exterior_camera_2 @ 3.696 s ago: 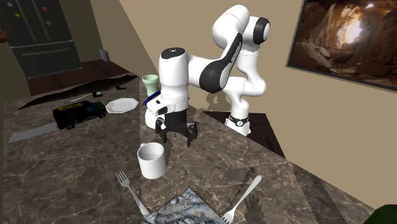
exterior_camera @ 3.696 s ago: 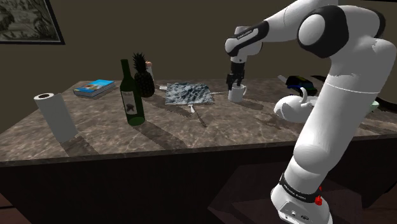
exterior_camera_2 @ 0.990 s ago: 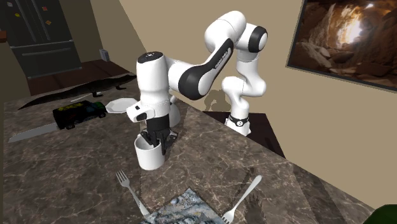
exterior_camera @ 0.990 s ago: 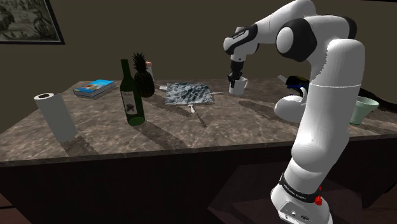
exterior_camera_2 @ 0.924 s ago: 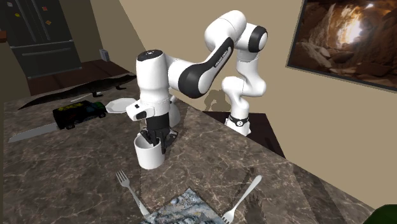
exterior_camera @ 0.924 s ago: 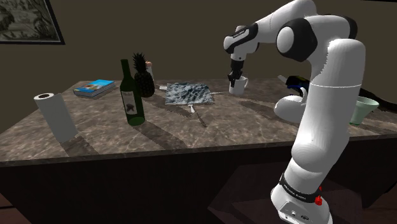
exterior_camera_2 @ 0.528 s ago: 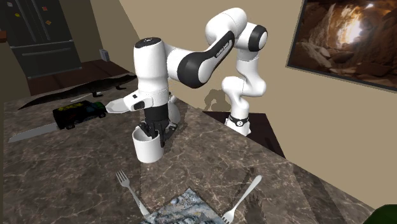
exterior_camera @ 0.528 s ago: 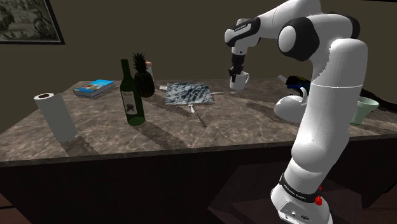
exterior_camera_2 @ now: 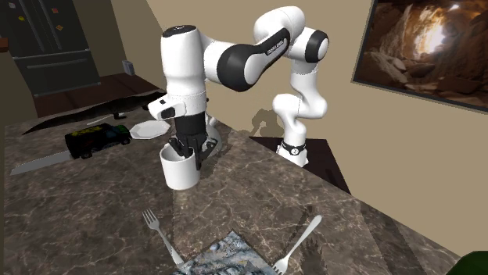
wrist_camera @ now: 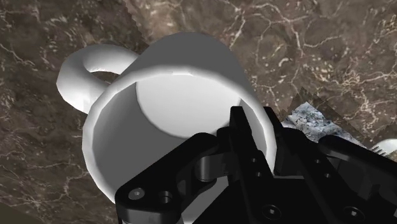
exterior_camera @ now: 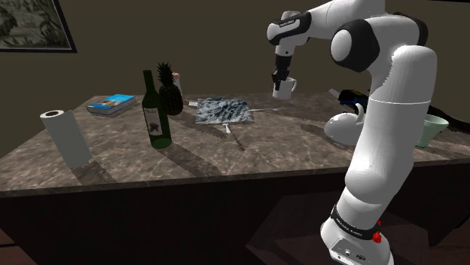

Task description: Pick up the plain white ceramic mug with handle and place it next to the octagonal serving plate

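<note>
The white mug (exterior_camera_2: 180,172) hangs pinched at its rim in my gripper (exterior_camera_2: 186,153), with the octagonal plate (exterior_camera_2: 146,130) just beyond it toward the second exterior view's left.

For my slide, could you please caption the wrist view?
Gripper shut on the white mug, held above a dark veined countertop.

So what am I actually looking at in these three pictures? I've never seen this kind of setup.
A white robot arm with a black two-finger hand works at a dark marbled counter. One picture is from beside its stand, one from across the counter, one from a camera on the hand itself. On the counter: a wine bottle, pineapple, paper towel roll, book, patterned mat, two forks and a white octagonal plate. The hand pinches a white mug by its rim, clear of the counter.
</note>
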### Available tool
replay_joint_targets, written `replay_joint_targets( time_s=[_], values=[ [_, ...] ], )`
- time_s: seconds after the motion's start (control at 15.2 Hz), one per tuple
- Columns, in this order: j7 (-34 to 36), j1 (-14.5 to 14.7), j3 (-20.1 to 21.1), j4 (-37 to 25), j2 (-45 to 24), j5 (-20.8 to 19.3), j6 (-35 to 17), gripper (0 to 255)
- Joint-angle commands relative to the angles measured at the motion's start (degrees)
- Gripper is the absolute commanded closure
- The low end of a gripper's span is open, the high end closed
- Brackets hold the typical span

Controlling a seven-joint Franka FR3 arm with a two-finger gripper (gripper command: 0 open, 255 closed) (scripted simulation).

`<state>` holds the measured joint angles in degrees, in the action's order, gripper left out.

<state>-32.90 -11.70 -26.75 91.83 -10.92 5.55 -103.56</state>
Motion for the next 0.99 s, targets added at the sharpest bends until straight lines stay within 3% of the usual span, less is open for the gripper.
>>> replay_joint_targets(
  time_s=[0.0, 0.4, 0.92],
  values=[
    [0.02, -0.09, -0.05, -1.73, -0.05, 0.0, 1.68, 255],
    [0.01, -0.45, -0.18, -6.78, -0.55, 0.19, 6.28, 255],
    [-9.58, -5.87, -4.12, -3.21, 2.14, -0.15, 5.53, 255]
  ],
)
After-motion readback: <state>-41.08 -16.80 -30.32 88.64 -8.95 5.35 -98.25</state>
